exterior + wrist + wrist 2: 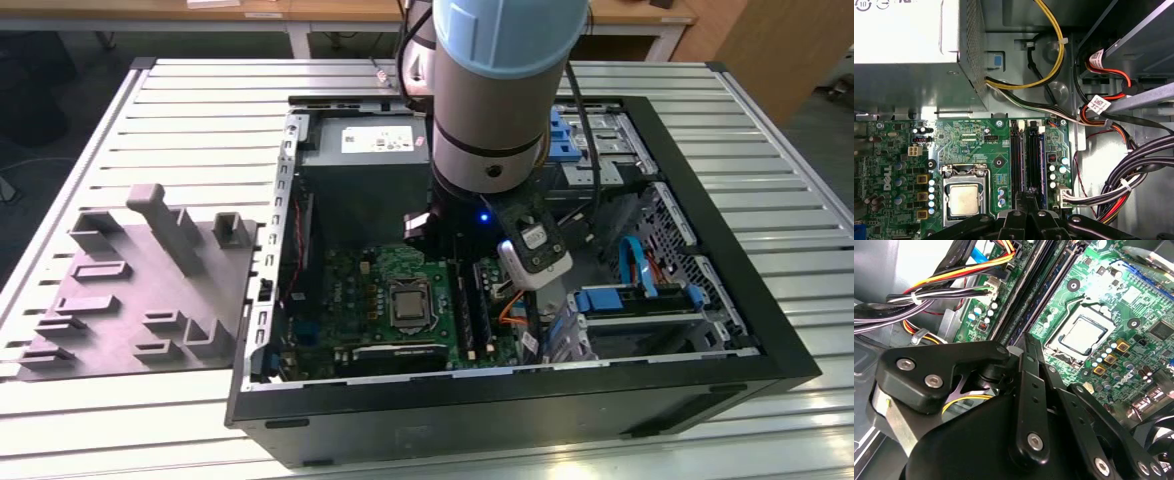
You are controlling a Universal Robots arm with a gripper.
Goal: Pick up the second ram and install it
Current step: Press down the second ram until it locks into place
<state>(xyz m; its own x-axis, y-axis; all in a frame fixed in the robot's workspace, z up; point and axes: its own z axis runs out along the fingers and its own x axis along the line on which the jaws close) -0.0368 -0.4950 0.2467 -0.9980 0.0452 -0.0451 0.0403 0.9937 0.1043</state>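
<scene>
My gripper (467, 268) is down inside the open computer case (267, 330), over the memory slots of the green motherboard (380, 290). In both wrist views the black fingers meet at their tips (1030, 192) (1024, 339), about halfway along the slot rails. The second ram (1030, 160) (1030, 305) shows as a thin dark stick running straight out from between the shut tips, in line with a slot. My fingers hide its middle. I cannot tell how deep it sits. A dark blue stick (1041, 165) stands in the neighbouring slot on the cable side.
The processor socket (964, 199) lies beside the slots. The power supply box (904, 30) and bundles of cables (1134, 185) crowd the other sides. Blue drive brackets (641, 295) stand at the exterior view's right, and a grey fixture block (134, 290) lies outside the case at its left.
</scene>
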